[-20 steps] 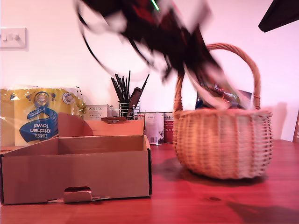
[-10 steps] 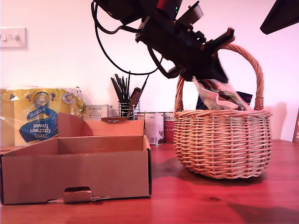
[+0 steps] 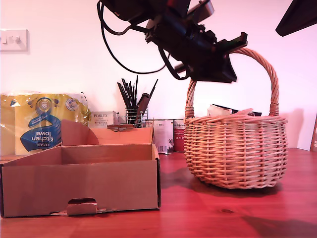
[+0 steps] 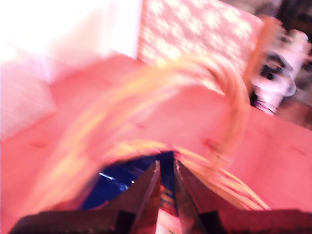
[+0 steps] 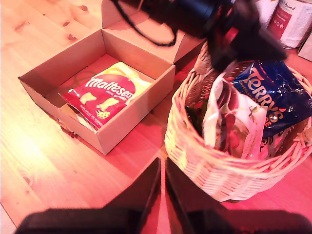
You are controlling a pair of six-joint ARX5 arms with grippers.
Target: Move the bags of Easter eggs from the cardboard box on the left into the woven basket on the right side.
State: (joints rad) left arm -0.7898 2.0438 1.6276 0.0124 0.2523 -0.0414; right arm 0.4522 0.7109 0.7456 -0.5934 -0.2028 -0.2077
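Note:
The woven basket (image 3: 237,148) stands on the table at the exterior view's right. Tops of bags of Easter eggs (image 3: 229,110) poke above its rim. My first gripper (image 3: 221,75) hangs just above it under the arched handle, open by a narrow gap with nothing between the fingers (image 4: 166,168). The second wrist view looks down on a blue Terry's bag (image 5: 273,97) and a white bag (image 5: 229,122) standing in the basket (image 5: 200,163). A red and yellow bag (image 5: 105,97) lies in the cardboard box (image 5: 136,109). My second gripper (image 5: 163,168) hovers high above, shut and empty.
The cardboard box (image 3: 79,183) sits at the exterior view's left. Behind it stand a yellow kitchen-towel pack (image 3: 42,121), a white Porlex carton (image 3: 101,119), a wire utensil holder (image 3: 132,111) and tins (image 3: 163,135). A dark arm part (image 3: 297,15) hangs at that view's top right.
The bag that dangled from my first gripper half a second ago now lies in the basket. The gripper has let go and sits slightly higher. The basket has stopped rocking.

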